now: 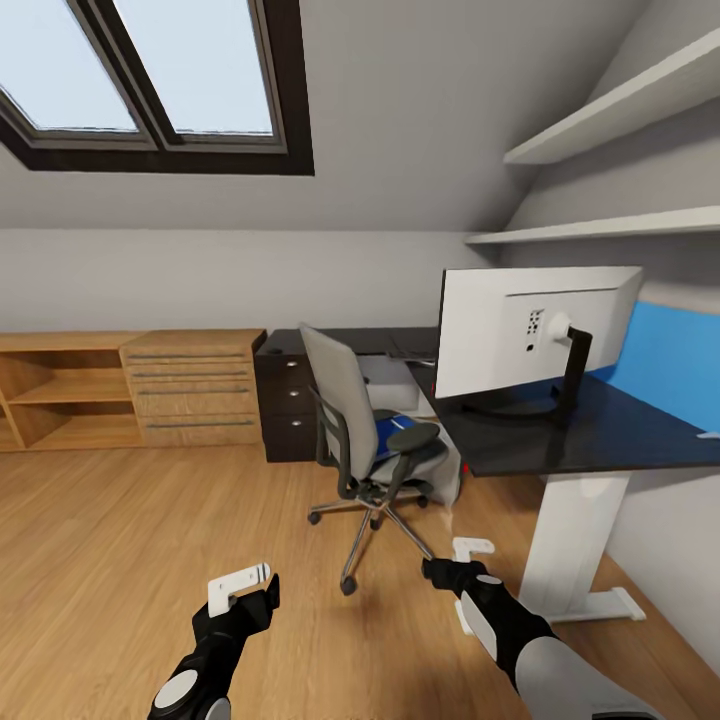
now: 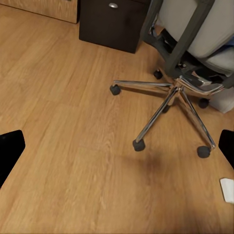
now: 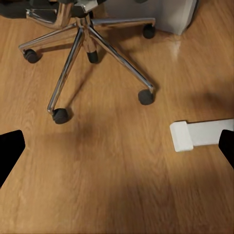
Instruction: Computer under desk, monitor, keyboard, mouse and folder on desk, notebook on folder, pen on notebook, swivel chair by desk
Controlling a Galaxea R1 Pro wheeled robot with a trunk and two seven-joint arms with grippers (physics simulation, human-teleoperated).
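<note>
At the far left a wooden dresser [image 1: 195,385] stands against the wall, and a black drawer unit [image 1: 287,405] sits just beside it. Low in the head view the left hand [image 1: 243,589] is held over bare floor [image 1: 120,560] with its 2 fingers apart and nothing between them. The swivel chair [image 1: 360,430] stands near the bench [image 1: 600,430], turned partly away, and the blue folder [image 1: 395,437] is seen lying on its seat behind the armrest. The step in hand is judged to be the approach to the chair so that the folder can be fetched. The chrome star base [image 2: 168,105] is spread wide towards the robot, so the wheels should be steered clear of and the seat reached from the open side, past the armrest. A grey tower, taken to be the computer [image 1: 400,390], is partly seen behind the chair under the bench. The right hand [image 1: 462,565] is likewise open and empty, near the bench's white leg [image 1: 570,540], whose foot [image 3: 200,134] should be given room. The monitor [image 1: 530,340] already stands on the bench, its back shown. Keyboard, mouse, notebook and pen cannot be made out.
</note>
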